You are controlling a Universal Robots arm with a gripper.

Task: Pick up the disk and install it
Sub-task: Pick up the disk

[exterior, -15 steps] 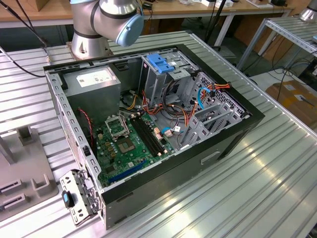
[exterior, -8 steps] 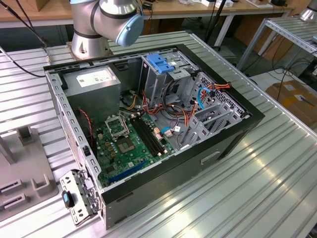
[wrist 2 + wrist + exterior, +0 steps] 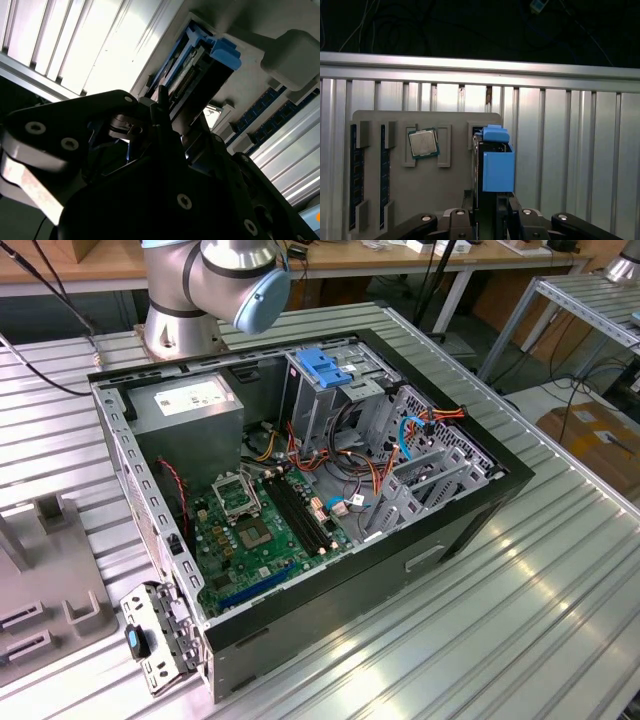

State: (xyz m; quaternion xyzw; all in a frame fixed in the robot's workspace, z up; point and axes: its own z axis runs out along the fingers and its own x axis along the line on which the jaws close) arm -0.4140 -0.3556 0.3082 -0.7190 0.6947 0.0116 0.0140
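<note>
Straddling the near end of the disk (image 3: 498, 167), our gripper (image 3: 495, 209) sits low over the grey fixture tray (image 3: 455, 185) in the first wrist view. Its black body bridges the disk's edge, and we cannot tell whether it is clamped there or merely set about it.

The disk stands on edge in a slot at one side of the tray, wrapped in its bright blue carrier frame. In the second wrist view we see the disk (image 3: 197, 82) running away from the gripper, with a blue tab at its far end.

Beside the disk on the tray, a processor chip (image 3: 423, 143) lies flat in a square pocket. The print on its lid is too small for us to read. Farther across the tray, two memory modules (image 3: 354, 172) sit in long slots.

In the exterior view an open computer case (image 3: 470, 520) lies to the exterior view's right of the tray, on the same ribbed aluminium table (image 3: 500, 630). Its power supply (image 3: 190, 405) carries a white label that we cannot read. A blue latch (image 3: 325, 367) tops the drive cage (image 3: 310, 405).
</note>
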